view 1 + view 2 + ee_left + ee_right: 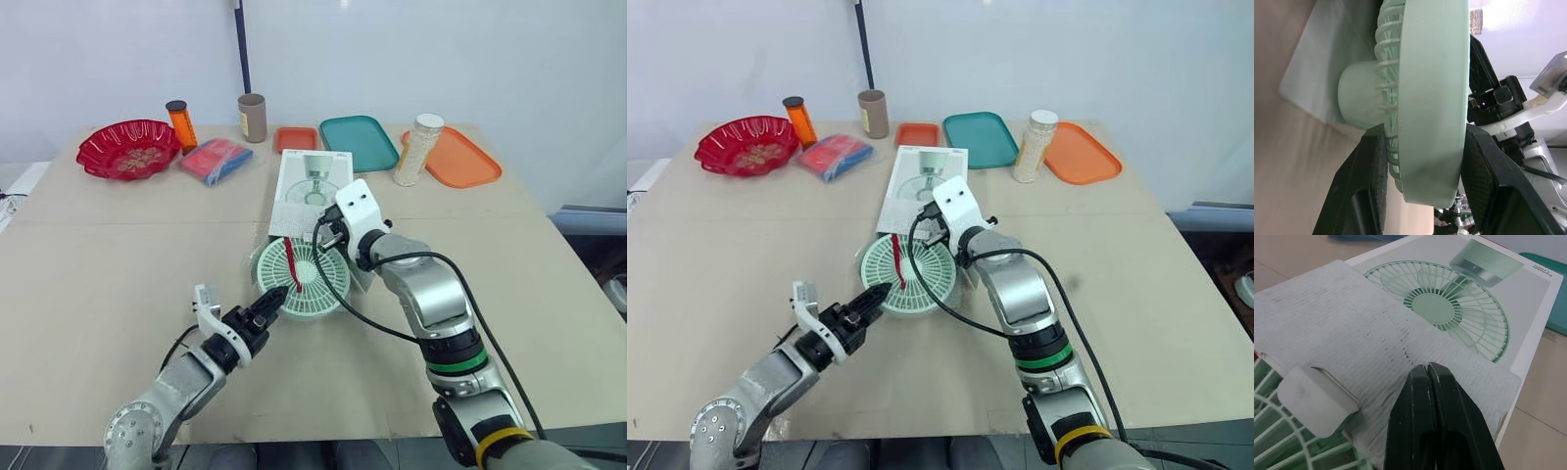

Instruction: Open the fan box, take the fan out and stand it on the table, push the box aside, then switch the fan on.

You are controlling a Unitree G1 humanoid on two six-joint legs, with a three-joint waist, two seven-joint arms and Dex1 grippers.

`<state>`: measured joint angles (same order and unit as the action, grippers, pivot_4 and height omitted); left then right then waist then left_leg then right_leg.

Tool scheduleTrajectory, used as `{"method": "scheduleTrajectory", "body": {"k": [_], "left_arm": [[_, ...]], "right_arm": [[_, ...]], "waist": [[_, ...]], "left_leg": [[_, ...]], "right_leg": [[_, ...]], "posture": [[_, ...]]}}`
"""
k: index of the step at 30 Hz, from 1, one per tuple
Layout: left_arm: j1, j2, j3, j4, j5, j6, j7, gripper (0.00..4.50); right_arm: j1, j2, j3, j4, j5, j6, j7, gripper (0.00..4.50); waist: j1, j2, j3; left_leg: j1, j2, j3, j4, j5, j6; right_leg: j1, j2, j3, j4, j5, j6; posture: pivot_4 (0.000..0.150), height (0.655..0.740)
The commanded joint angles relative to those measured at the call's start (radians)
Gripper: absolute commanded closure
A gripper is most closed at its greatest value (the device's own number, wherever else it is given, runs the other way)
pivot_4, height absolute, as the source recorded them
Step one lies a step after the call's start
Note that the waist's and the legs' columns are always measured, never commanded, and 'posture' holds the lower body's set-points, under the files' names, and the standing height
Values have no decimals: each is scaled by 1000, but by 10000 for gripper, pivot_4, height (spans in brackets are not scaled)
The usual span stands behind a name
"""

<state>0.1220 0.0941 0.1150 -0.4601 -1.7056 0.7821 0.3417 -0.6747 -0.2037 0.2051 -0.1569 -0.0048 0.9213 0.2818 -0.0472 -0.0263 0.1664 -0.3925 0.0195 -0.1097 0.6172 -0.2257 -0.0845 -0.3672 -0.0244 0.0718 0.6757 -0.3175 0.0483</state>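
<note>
The pale green round fan [302, 281] lies grille-up at the near end of the white fan box [312, 186], with a red strip [292, 260] across its grille. My left gripper [275, 299] is shut on the fan's near-left rim; in the left wrist view its fingers [1374, 161] clamp both sides of the rim [1432, 98]. My right gripper [1427, 377] is shut with nothing between its fingers, its tips on the box's open grey flap [1352, 328], just behind the fan. The picture of the fan on the box lid [1449, 303] lies beyond the flap.
Along the back stand a red bowl [129, 147], an orange bottle [180, 124], a brown tube [253, 117], a blue-red packet [216, 160], a small orange tray [295, 138], a teal tray [357, 141], a jar of white grains [419, 147] and an orange tray [456, 157].
</note>
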Motion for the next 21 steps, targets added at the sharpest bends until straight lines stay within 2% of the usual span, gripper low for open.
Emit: {"method": "scheduleTrajectory", "body": {"k": [1, 9, 21], "left_arm": [[74, 64, 2, -36, -47, -15, 50, 29261], [207, 200, -7, -128, -153, -61, 51, 29261], [424, 323, -11, -228, -197, -121, -35, 29261]], "right_arm": [[12, -5, 15, 39, -1, 39, 10, 45000], [4, -34, 26, 44, -10, 70, 16, 45000], [7, -14, 37, 45, -11, 86, -3, 45000]], "waist": [[0, 0, 0], [-1, 0, 0], [-1, 0, -2]], "left_leg": [[0, 0, 0, 0, 0, 0], [0, 1, 0, -1, -1, -1], [1, 4, 1, -2, -2, -1]], "right_leg": [[0, 0, 0, 0, 0, 0], [0, 1, 0, -1, -1, -1], [0, 2, 0, -5, -2, -3]], "posture": [[1500, 7400], [1500, 7400], [1500, 7400]]}}
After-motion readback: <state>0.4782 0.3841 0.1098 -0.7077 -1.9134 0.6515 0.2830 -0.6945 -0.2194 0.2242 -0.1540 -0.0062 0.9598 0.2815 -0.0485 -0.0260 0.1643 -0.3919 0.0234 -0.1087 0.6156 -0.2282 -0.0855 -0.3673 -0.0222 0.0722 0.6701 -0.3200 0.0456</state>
